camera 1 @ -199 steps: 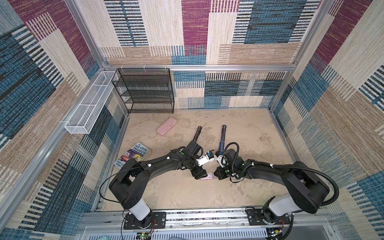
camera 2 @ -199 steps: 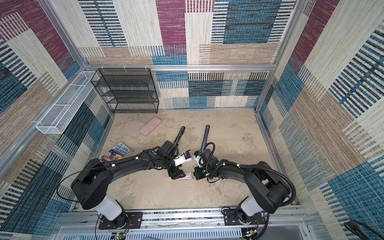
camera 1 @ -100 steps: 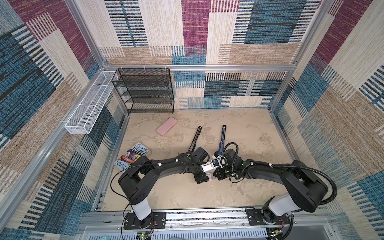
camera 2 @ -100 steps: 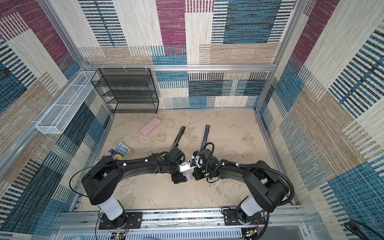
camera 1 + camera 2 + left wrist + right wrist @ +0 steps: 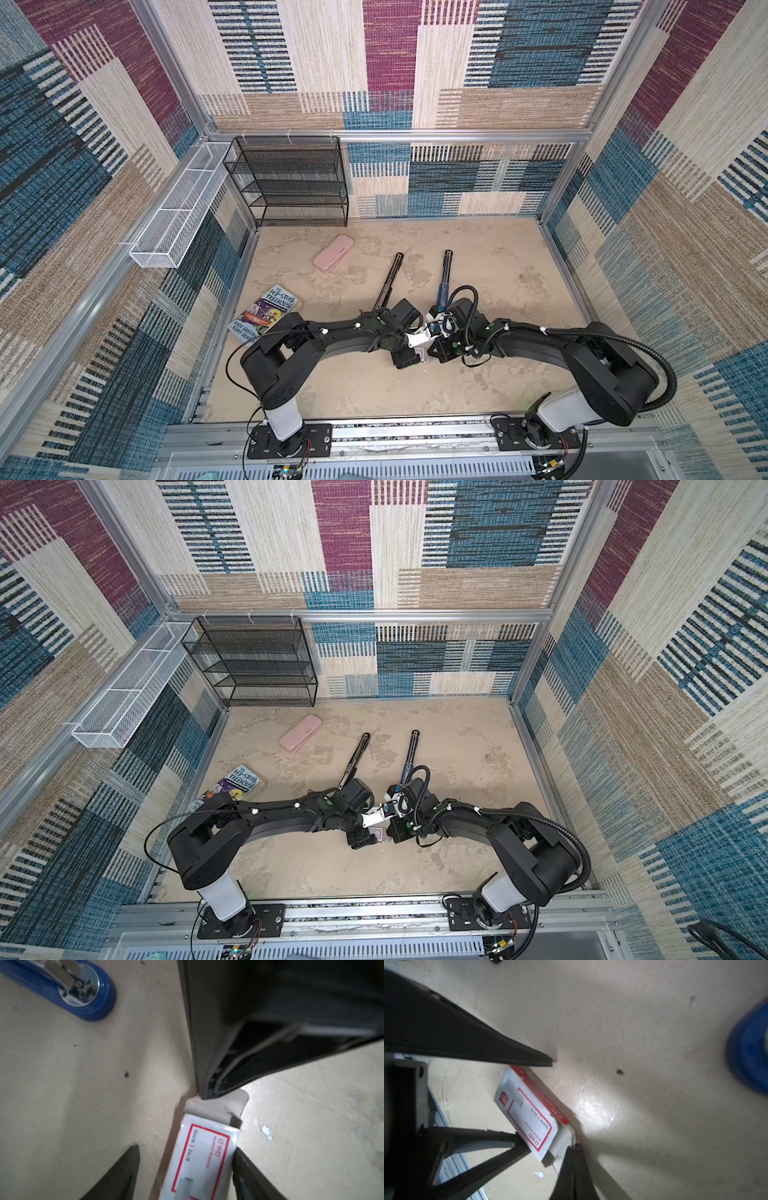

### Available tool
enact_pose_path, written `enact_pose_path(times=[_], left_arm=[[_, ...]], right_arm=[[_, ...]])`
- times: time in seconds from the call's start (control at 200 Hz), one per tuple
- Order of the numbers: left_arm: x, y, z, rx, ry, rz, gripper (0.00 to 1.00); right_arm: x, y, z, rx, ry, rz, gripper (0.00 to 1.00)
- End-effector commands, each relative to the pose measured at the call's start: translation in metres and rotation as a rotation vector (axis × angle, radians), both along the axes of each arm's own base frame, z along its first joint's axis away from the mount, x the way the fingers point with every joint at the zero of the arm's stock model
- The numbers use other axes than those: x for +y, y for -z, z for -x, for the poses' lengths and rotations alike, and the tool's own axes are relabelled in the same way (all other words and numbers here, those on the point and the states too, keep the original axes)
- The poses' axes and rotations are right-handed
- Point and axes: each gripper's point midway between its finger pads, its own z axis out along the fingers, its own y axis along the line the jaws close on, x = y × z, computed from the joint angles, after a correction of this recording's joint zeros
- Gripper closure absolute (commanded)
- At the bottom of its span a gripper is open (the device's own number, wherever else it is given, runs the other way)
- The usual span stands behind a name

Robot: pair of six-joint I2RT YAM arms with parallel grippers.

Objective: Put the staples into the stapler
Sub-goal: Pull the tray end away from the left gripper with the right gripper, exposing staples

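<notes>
staple box (image 5: 202, 1155): flat white cardboard, red border | stapler (image 5: 89, 999): glossy blue, rounded

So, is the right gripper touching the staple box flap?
Touching. In the right wrist view the shut tips of the right gripper meet the open flap of the staple box with no gap.

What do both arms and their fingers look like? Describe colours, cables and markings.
Both the left arm and right arm are black jointed links on white base columns. A ribbed black hose loops along the right arm; a thin black cable arcs off the left. The fingers are black, tapering wedges.
</notes>
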Motion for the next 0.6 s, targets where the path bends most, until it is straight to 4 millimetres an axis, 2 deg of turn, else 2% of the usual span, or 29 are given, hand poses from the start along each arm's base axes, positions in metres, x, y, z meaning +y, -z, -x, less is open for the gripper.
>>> enact_pose_path(times=[0.0,0.215,0.245,0.315,0.426,0.491,0.596], left_arm=[[0.006,0.011,0.033,0.098,0.125,-0.042,0.28],[0.006,0.007,0.039,0.129,0.126,-0.034,0.27],[0.006,0.007,0.039,0.129,0.126,-0.031,0.27],[0.006,0.006,0.037,0.121,0.115,-0.029,0.28],[0.007,0.003,0.036,0.105,0.103,-0.02,0.28],[0.008,0.001,0.036,0.098,0.1,-0.006,0.27],[0.008,0.0,0.039,0.097,0.102,0.015,0.27]], right_arm=[[-0.002,-0.004,-0.016,-0.04,0.067,-0.004,0.99],[-0.006,-0.008,-0.02,-0.056,0.091,-0.007,0.96],[-0.006,-0.008,-0.021,-0.057,0.095,-0.009,0.94],[-0.007,-0.011,-0.021,-0.056,0.102,-0.018,0.81],[-0.007,-0.017,-0.021,-0.059,0.11,-0.035,0.78],[-0.009,-0.02,-0.019,-0.061,0.121,-0.045,0.72],[-0.01,-0.023,-0.013,-0.051,0.136,-0.074,0.71]])
